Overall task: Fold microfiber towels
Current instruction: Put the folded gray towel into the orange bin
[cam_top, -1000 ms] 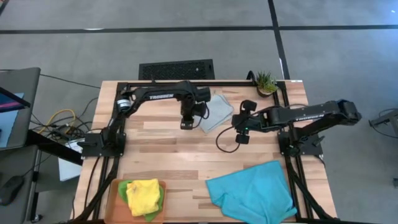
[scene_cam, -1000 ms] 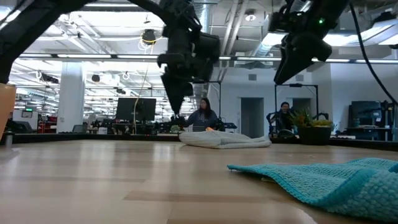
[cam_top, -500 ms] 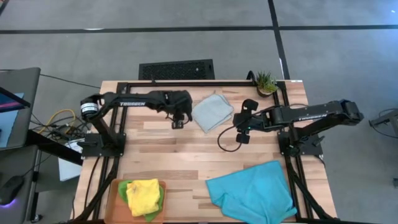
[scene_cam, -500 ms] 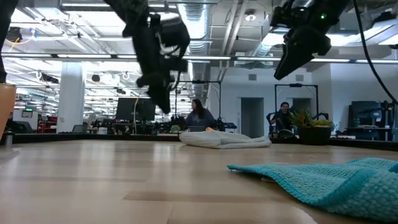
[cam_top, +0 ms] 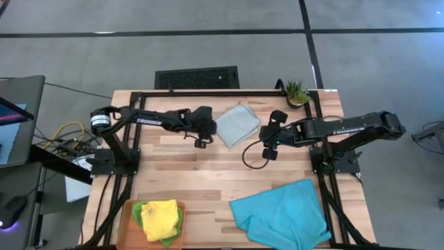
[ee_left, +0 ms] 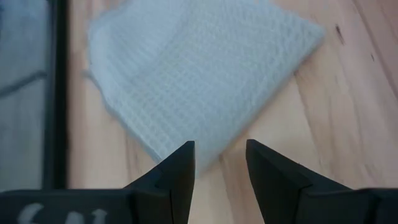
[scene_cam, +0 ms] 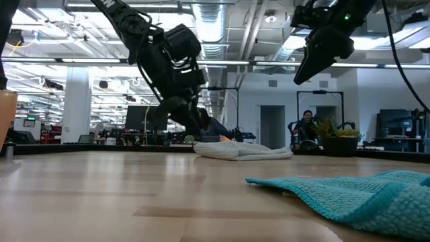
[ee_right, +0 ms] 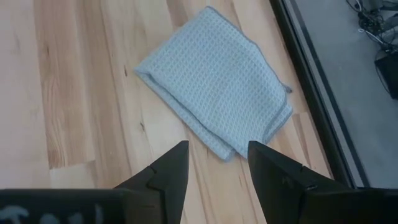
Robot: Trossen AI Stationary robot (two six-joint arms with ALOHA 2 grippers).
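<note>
Judging by how things lie, this job is maybe a quarter done. The grey towel [cam_top: 237,124] sits at the far middle of the table [cam_top: 187,173] folded into a neat flat square, so that one looks finished. The big turquoise towel [cam_top: 281,214] is still a loose, rumpled sheet at the near right corner, not folded at all. The yellow towel [cam_top: 161,218] is bunched on top of the green towel [cam_top: 139,211], both heaped on the orange tray [cam_top: 127,222] at the near left corner, so I'd count three still to do.

Neither arm is carrying anything. The left gripper [cam_top: 202,141] hovers just beside the grey towel on its left, fingers spread with nothing between them. The right gripper [cam_top: 268,155] hangs on the towel's other side, a bit further off, also spread and empty. In both wrist views you can see bare wood and the grey cloth through the gap between the fingers.

The table is pale butcher-block wood with a black frame around it, and a small potted plant [cam_top: 296,92] sits at the far right corner. From table height it's a big open workshop with bright ceiling lights, desks and monitors, and a person [scene_cam: 306,128] sitting way in the back.
</note>
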